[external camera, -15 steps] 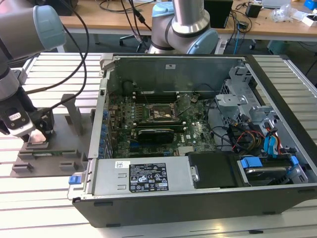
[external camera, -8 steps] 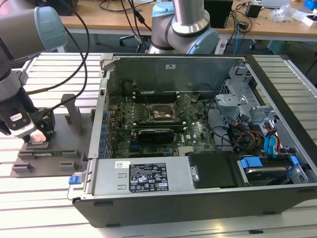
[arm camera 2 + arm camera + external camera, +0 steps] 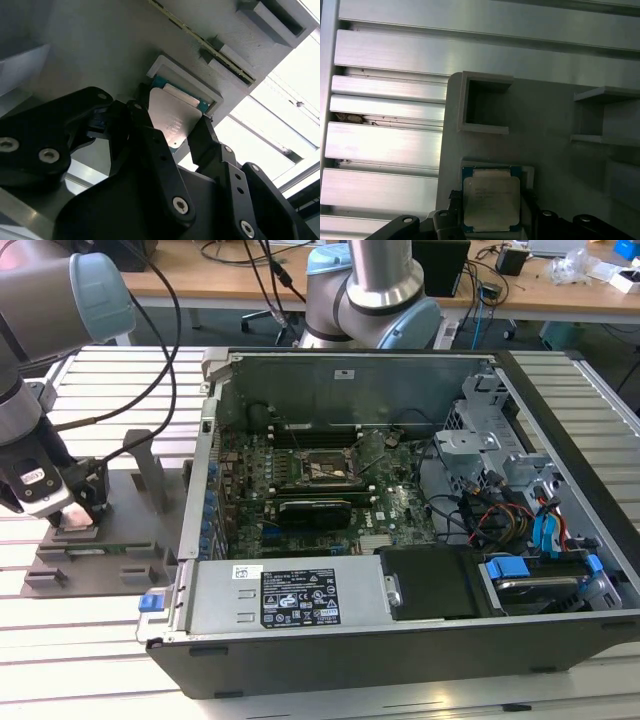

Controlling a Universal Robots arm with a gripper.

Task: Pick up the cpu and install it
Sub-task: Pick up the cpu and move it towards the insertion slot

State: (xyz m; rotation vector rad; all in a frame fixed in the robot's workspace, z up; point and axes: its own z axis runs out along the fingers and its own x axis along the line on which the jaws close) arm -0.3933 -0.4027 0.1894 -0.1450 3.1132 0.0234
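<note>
The cpu (image 3: pixel 491 197) is a small square chip with a silvery top and a green edge. It lies in a shallow pocket of the grey fixture (image 3: pixel 550 130). In both wrist views my gripper (image 3: pixel 491 202) straddles it, with one black finger (image 3: pixel 142 117) against one side and the other finger (image 3: pixel 202 135) against the opposite side of the cpu (image 3: pixel 172 122). At the exterior view's left, the gripper (image 3: pixel 78 512) hangs low over the fixture (image 3: pixel 135 540). The black socket frame (image 3: pixel 322 470) sits on the motherboard inside the open computer case (image 3: pixel 400 640).
A long black expansion card (image 3: pixel 315 510) lies just in front of the socket. Cables and blue-tabbed drive bays (image 3: pixel 545 540) fill the case's right side. A second arm's base (image 3: pixel 370 300) stands behind the case. Upright grey posts (image 3: pixel 150 470) rise from the fixture near my gripper.
</note>
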